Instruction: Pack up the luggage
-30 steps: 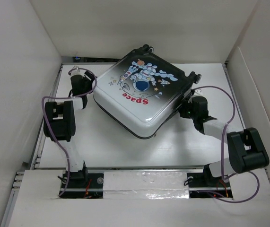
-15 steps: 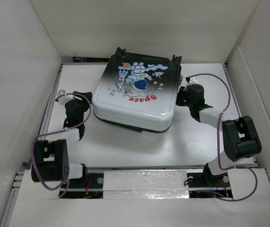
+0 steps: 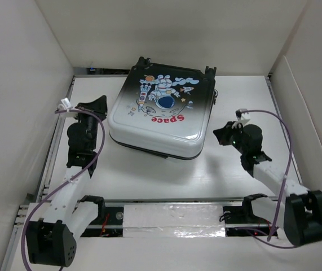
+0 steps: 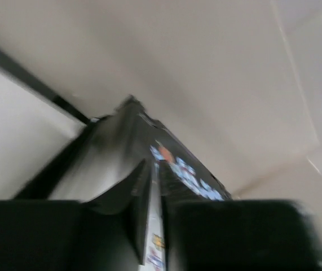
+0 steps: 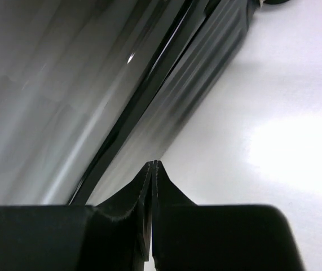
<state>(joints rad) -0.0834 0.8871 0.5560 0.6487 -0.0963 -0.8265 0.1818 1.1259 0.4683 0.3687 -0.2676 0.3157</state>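
Luggage (image 3: 161, 116), the small black-to-white hard-shell suitcase with the astronaut print, lies closed and flat at upper centre of the white table (image 3: 149, 180). We judge the packing near its end. At left, our black left gripper (image 3: 98, 103) sits just beside its edge, fingers pressed together on nothing, though that wrist view is blurred. At right, our right gripper (image 3: 218, 135), likewise clenched empty, stands near the shell. Next we would check the zip seam, which we cannot see.
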